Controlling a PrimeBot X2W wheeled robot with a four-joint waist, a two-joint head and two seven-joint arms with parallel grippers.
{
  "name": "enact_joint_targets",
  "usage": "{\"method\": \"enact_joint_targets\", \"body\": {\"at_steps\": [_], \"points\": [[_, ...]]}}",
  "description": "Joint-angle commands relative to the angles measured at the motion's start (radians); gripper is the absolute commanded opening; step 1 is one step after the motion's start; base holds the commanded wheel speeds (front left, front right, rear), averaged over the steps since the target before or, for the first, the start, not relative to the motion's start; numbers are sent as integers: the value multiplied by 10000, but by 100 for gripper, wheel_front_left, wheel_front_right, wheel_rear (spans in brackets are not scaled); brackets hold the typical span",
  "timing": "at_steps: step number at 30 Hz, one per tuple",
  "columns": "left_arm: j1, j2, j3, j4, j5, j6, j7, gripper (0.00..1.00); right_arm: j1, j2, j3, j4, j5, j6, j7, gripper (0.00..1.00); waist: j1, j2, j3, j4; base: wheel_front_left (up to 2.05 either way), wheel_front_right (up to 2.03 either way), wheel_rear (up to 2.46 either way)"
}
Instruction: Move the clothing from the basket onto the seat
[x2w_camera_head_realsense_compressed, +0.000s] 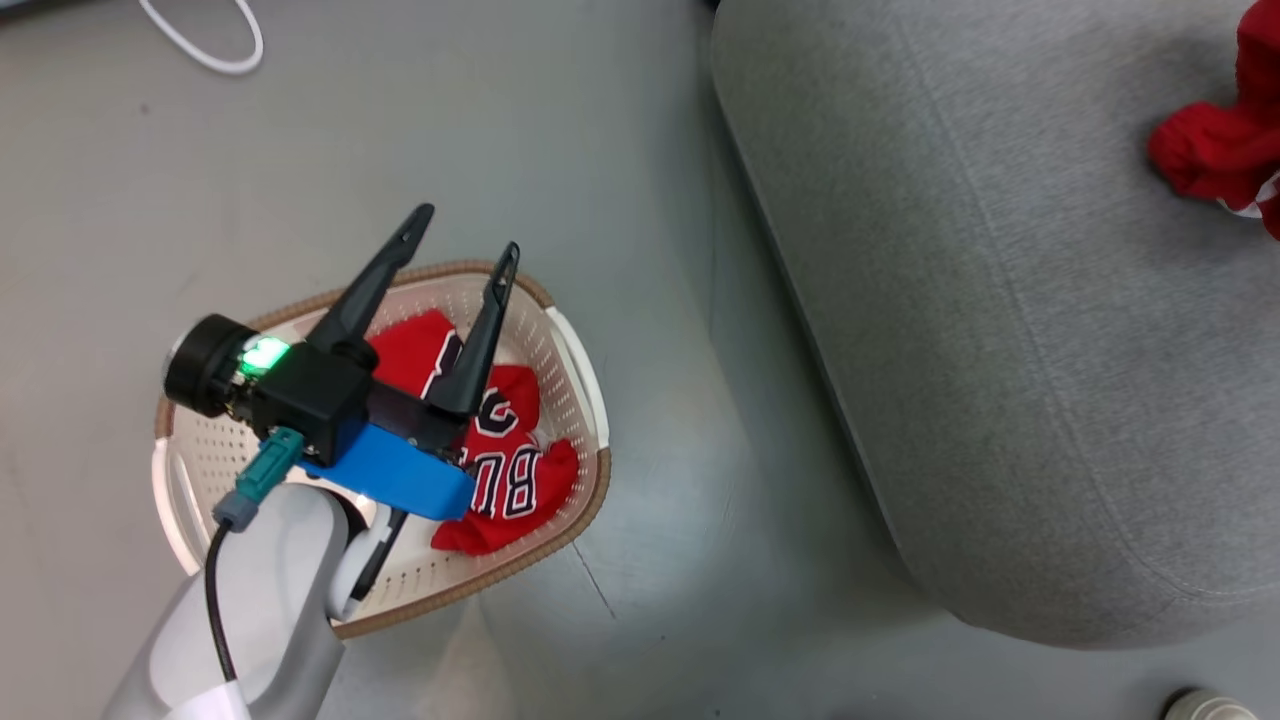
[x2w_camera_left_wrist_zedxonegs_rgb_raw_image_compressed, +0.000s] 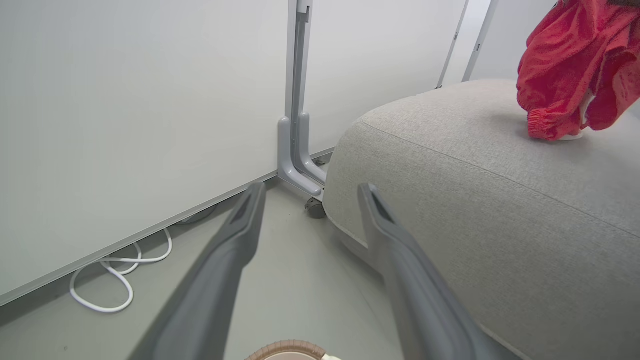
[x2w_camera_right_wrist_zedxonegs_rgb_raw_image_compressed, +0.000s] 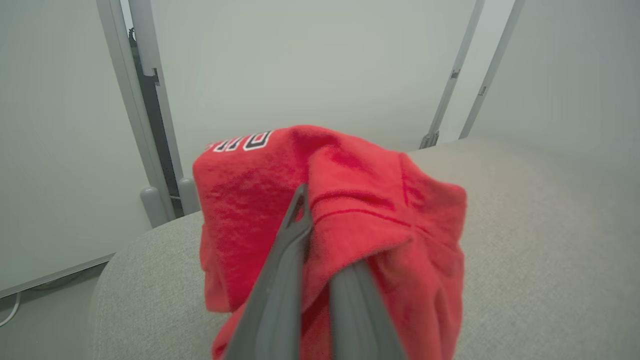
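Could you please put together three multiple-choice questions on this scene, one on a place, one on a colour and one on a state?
1. Where does the jersey beneath the left gripper lie?
A. on the seat
B. in the basket
C. on the floor

2. What colour is the basket's rim?
A. brown
B. blue
C. black

3. How does the left gripper stand?
A. shut on the jersey
B. shut on the basket's rim
C. open, holding nothing

Answers:
1 B: the head view shows it inside the perforated walls.
2 A: a brown woven-look band runs round the top edge.
3 C: its two fingers are spread apart above the basket, gripping nothing.
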Motion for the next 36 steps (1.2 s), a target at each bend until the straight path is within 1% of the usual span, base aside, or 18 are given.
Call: {"method": "enact_joint_targets", "body": {"at_steps": [1, 5, 9, 17, 19, 20, 21, 22, 29, 36], "points": [[-230, 83, 90, -76, 51, -25, -48, 100, -163, 101, -127, 259, -72, 3, -164, 0, -2, 0, 595, 181, 0, 0, 0], [-395, 175, 207, -143, 113, -23, -48, 100, -154, 344, -352, 1175, -267, 3, -604, 0, -2, 0, 895, 165, 0, 0, 0], [-319, 143, 352, -176, 186, -23, -48, 100, -170, 486, -332, 1952, -479, 3, -1013, 0, -2, 0, 937, 118, 0, 0, 0], [-162, -12, 361, -32, 181, -25, -48, 100, -360, 575, -65, 2864, -709, 3, -1419, 1, -2, 0, 774, 17, 0, 0, 0], [-142, -48, 343, 11, 145, -23, -48, 100, -376, 565, 8, 3010, -752, 3, -1465, 25, -2, 0, 703, -3, 0, 0, 0], [-137, -69, 332, 34, 124, -23, -48, 100, -379, 554, 51, 3070, -762, 3, -1482, 44, -2, 0, 664, -11, 0, 0, 0], [-138, -93, 316, 41, 121, -23, -48, 100, -392, 550, 92, 3119, -729, 3, -1509, 84, -2, 0, 630, -15, 0, 0, 0], [-145, -111, 292, 39, 114, -23, -48, 100, -395, 521, 121, 3159, -689, 3, -1521, 100, -2, 0, 599, -16, 0, 0, 0], [-78, -177, 210, 92, 72, -23, -48, 100, -225, 270, 214, 3309, -577, 3, -1601, 100, -2, 0, 380, 2, 0, 0, 0], [97, -434, 243, 229, -56, -23, -48, 100, 295, 287, 223, 3112, -649, 3, -1654, 100, -2, 0, -221, 117, 0, 0, 0]]}}
